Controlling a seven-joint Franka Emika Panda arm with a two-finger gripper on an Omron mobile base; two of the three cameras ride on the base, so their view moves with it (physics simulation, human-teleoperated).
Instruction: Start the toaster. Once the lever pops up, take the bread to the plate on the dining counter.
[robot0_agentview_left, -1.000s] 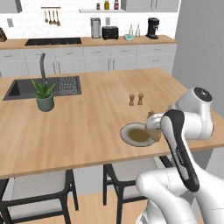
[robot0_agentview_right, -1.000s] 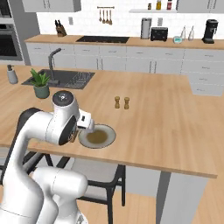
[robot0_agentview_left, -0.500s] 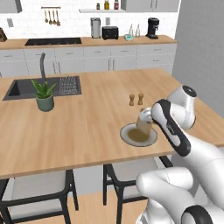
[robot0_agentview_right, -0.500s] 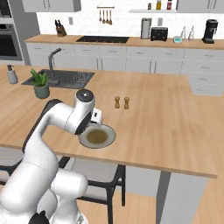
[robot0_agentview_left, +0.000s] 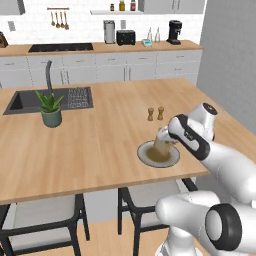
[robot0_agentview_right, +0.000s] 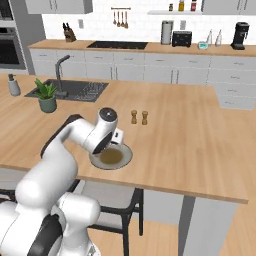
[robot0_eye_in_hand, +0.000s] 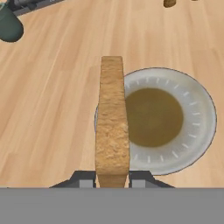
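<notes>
On the dining counter (robot0_agentview_left: 100, 145), two small shakers (robot0_agentview_left: 155, 113) stand just behind the plate (robot0_agentview_left: 159, 153), and a potted plant (robot0_agentview_left: 50, 108) stands by the sink (robot0_agentview_left: 50, 99) near the far left edge. The plate lies near the front edge. The arm bends low over it, and the gripper (robot0_eye_in_hand: 112, 180) pinches the bread (robot0_eye_in_hand: 112, 120) on edge above the plate's rim. The toaster (robot0_agentview_left: 125, 37) stays on the back counter (robot0_agentview_left: 165, 46).

Bright, even, rendered light; you get soft pictures with no glare.
You see only faint shadows: one under the plate (robot0_eye_in_hand: 192, 109) rim toward 6 o'clock, one beneath the counter (robot0_agentview_left: 100, 145) overhang. Base views look slightly blurred; the hand view's wood grain stays fairly crisp.
</notes>
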